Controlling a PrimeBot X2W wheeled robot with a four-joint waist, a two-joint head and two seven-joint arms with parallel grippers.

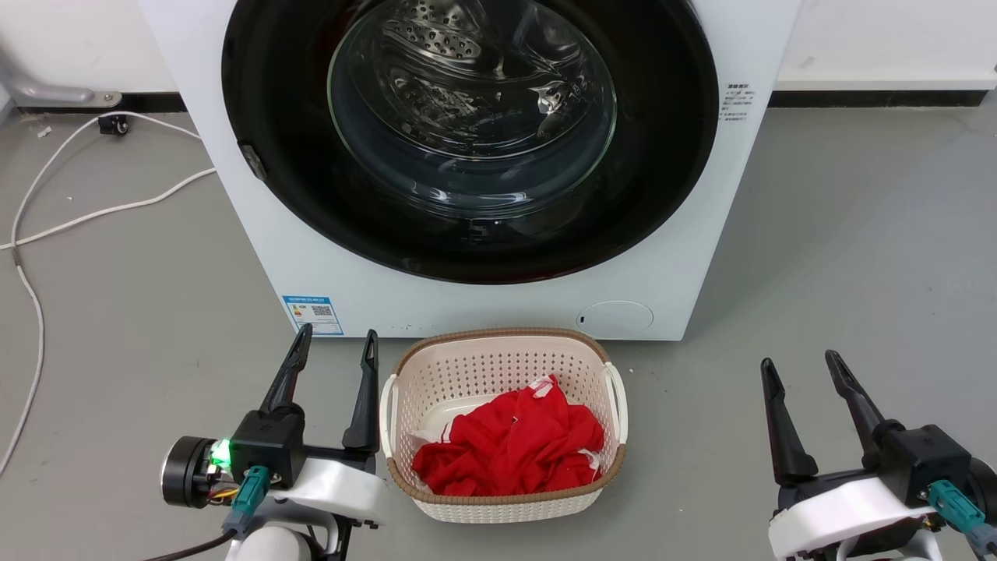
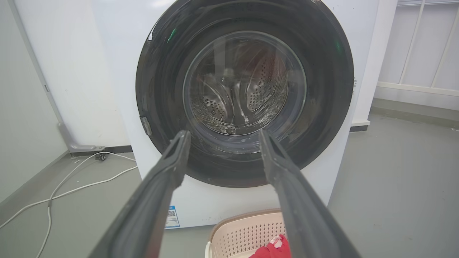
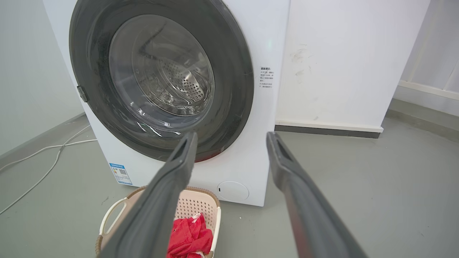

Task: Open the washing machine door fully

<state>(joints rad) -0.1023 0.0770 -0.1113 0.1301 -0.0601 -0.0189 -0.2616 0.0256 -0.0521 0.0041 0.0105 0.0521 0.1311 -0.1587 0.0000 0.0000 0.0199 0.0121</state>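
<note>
Grey floor [image 1: 857, 234], white wall [image 1: 857, 39] behind. The washing machine door [image 1: 467, 132] looks shut, up ahead of both pincers. The left gripper [image 1: 337, 333] and right gripper [image 1: 800, 358] gape wide, empty. The basket [image 1: 502, 506] right beside the left gripper could get clipped reaching in.

The washing machine door [image 1: 471, 132] is a large round glossy black disc with a bulging clear glass centre. It stands upright and shut, flush against the front of the white machine [image 1: 685, 265], with a small grey tab [image 1: 251, 160] on its left rim.
</note>
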